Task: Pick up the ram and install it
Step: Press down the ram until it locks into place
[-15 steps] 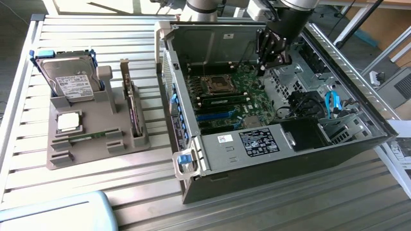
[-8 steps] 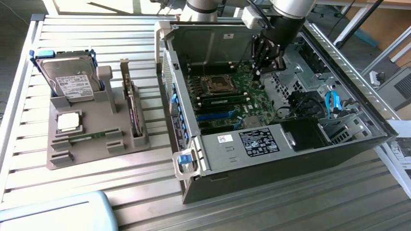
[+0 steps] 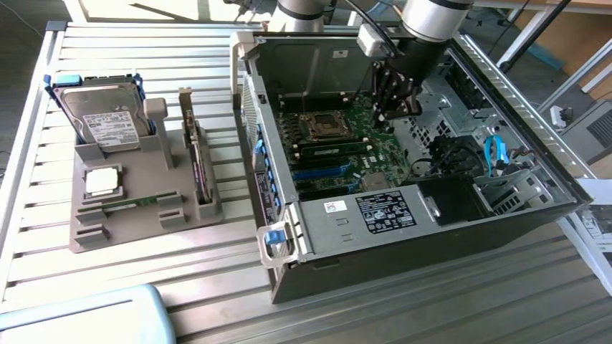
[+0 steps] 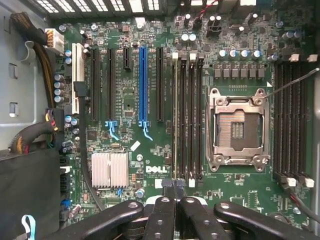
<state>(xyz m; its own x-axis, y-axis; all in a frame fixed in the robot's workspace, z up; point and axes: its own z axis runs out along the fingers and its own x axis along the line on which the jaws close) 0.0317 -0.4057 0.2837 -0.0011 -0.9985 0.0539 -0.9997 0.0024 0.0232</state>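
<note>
The ram (image 3: pixel 122 206) is a thin green stick. It stands in a slot on the board inside the computer case (image 3: pixel 431 229). A grey holder lies outside the case, off its open side toward the exterior view's left. There is a strip of bare slatted table (image 3: pixel 115 43) between the holder and the case. The holder has one other ram, one silver chip (image 3: pixel 102 180), one hard drive (image 3: pixel 105 122) and one tall card (image 3: pixel 196 161) standing on its edge. The card stands on the side of the holder nearest the case, between that other ram and the case wall. The gripper (image 3: pixel 397 107) is right at one end of the ram in the slot. It is down inside the case, with the case walls on each side of it. In the wrist view the gripper (image 4: pixel 175 187) hangs above the green board, and its jaws are closed tight together. Just past its tips run four long black slots (image 4: pixel 191 115), side by side. Next to them is one open square socket (image 4: pixel 238 129). The board also has one long blue slot (image 4: pixel 143 70).
</note>
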